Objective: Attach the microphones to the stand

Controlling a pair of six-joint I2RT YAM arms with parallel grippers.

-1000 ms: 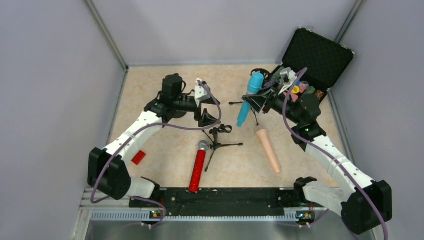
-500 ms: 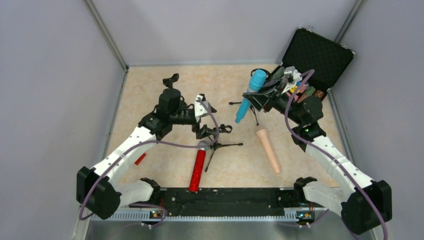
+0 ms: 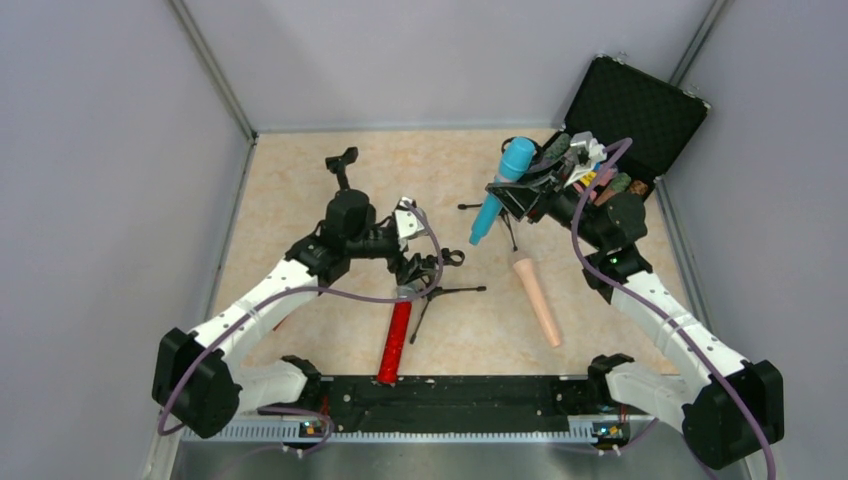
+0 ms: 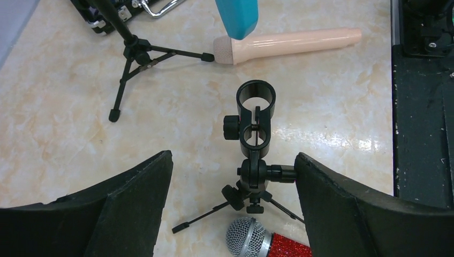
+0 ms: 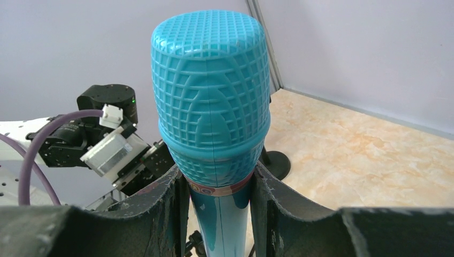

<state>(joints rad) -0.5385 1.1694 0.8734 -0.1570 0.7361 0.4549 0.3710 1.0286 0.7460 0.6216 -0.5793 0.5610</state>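
Note:
My right gripper (image 3: 512, 200) is shut on the teal-blue microphone (image 3: 497, 195) and holds it tilted above the table, head up; in the right wrist view the fingers clamp it just below its head (image 5: 211, 107). My left gripper (image 3: 415, 265) is open and straddles a small black tripod stand (image 3: 440, 270). In the left wrist view the stand's clip rings (image 4: 256, 115) sit between the fingers (image 4: 118, 203), its side knob against the right one. The glittery red microphone (image 3: 396, 335) lies just in front of the stand, with its silver head (image 4: 247, 240) near the stand's legs. The peach microphone (image 3: 536, 298) lies to the right.
A second tripod stand (image 4: 131, 53) stands under the blue microphone. A third stand (image 3: 343, 165) is at the back left. An open black case (image 3: 635, 105) with small items is at the back right. A black rail (image 3: 450, 392) runs along the near edge.
My left arm has moved a little, bringing its open gripper down around the middle stand and uncovering the top of the back-left stand. The right arm has raised the blue microphone slightly.

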